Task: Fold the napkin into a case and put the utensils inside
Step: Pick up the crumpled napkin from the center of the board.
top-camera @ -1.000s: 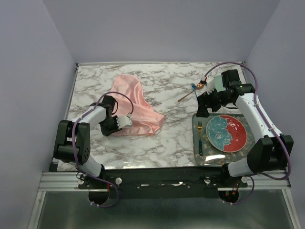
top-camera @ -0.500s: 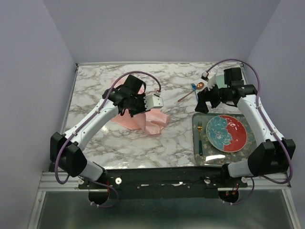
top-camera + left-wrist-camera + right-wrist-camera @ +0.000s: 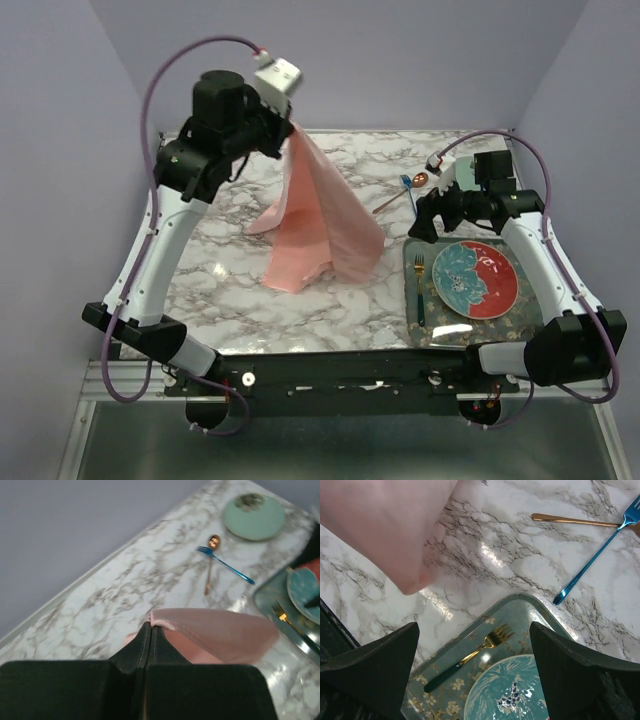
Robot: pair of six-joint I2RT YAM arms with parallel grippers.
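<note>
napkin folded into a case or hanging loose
Hanging loose, not folded: the left end effector pinches its top and the napkin drapes down onto the table.

White marble-look table, veined grey-brown, glossy, catching pale glints of light in both wrist views; boxed on three sides by plain lavender-grey walls: back wall, left wall, right wall; meets the back wall along a thin pale edge strip; ends at the near side in a ribbed aluminium rail and a black crossbar; below that, a flat grey-green surface, dull and evenly lit; soft light throughout, faint shadows only.
</note>
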